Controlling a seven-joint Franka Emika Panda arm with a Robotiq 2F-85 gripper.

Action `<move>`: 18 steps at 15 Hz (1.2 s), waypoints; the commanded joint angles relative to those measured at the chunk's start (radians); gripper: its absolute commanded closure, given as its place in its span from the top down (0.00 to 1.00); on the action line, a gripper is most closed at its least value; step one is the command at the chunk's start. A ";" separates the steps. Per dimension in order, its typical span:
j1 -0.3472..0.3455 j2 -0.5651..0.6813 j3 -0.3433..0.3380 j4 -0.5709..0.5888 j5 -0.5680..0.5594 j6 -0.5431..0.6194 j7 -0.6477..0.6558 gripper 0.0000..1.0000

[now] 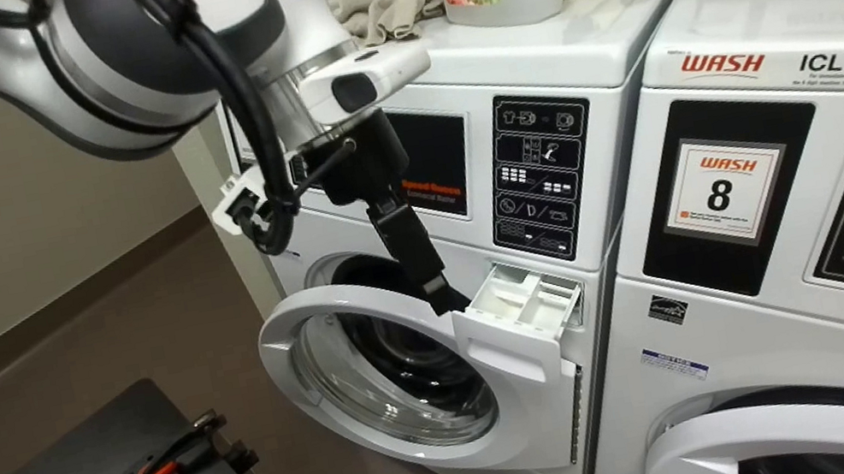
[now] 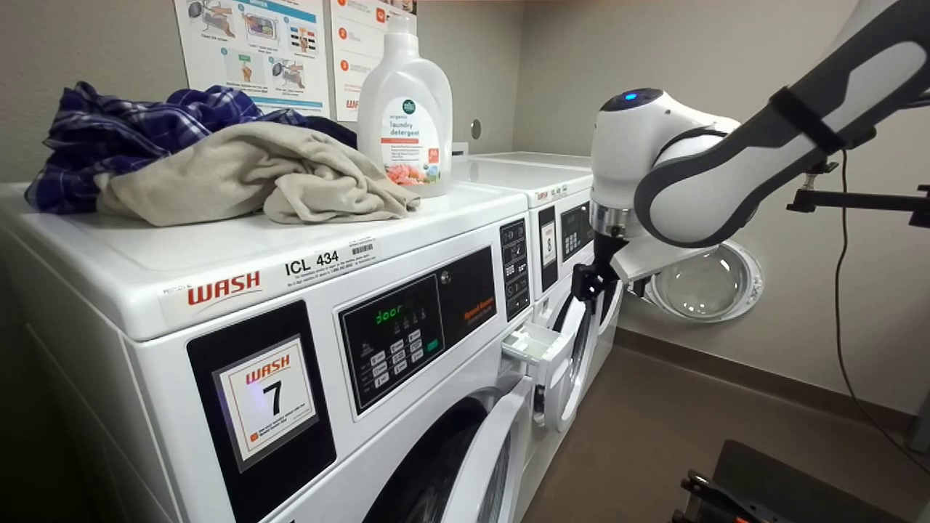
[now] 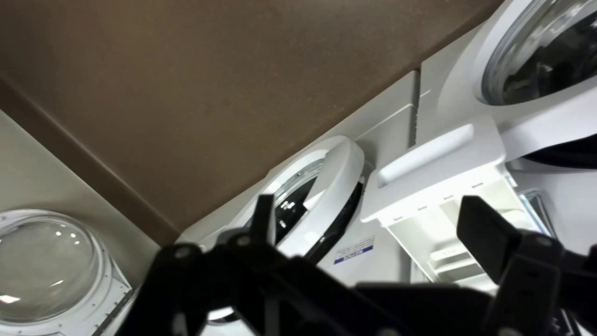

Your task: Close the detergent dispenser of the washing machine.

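Claw (image 3: 367, 200) wide apart; near dispenser (image 3: 440, 186)

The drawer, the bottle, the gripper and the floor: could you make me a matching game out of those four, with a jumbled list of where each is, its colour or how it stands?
Things:
1. drawer
2. bottle
3. gripper
4. floor

Places, colours, states:
A. jaws spread apart
B. brown
C. pulled out
D. on top of washer 7

Right pairs: 1-C, 2-D, 3-A, 4-B
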 commanded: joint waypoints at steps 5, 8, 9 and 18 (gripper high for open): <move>0.015 0.170 -0.078 -0.002 -0.270 0.043 0.279 1.00; 0.039 0.266 -0.134 0.018 -0.360 0.095 0.376 1.00; 0.049 0.301 -0.153 0.028 -0.387 0.118 0.407 1.00; 0.101 0.539 -0.231 0.154 -0.609 0.281 0.666 1.00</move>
